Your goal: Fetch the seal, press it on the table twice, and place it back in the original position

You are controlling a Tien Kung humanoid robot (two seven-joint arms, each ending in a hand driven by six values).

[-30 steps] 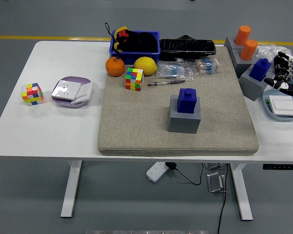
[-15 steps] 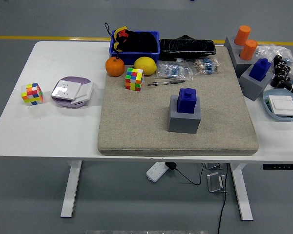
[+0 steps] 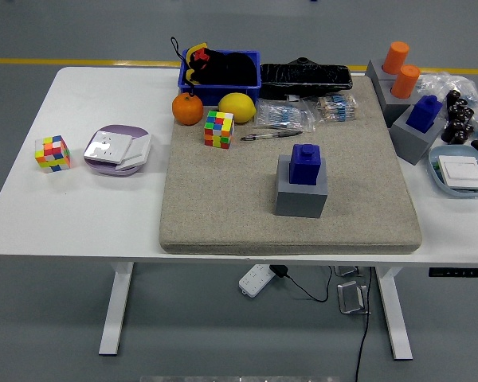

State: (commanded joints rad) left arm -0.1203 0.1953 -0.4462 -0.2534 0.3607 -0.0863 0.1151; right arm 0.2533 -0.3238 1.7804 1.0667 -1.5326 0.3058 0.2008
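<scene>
At the tabletop's right edge, only the dark fingertips of the right robot hand (image 3: 462,117) show, holding nothing; whether curled or spread cannot be told. The nearest blue seal (image 3: 423,112) stands upright on its grey base (image 3: 412,140) just inboard. A second blue seal (image 3: 305,162) sits mid-mat (image 3: 223,207); orange caps (image 3: 400,68) stand behind.

One high head view looks forward and down over the whole table (image 3: 95,215).
</scene>
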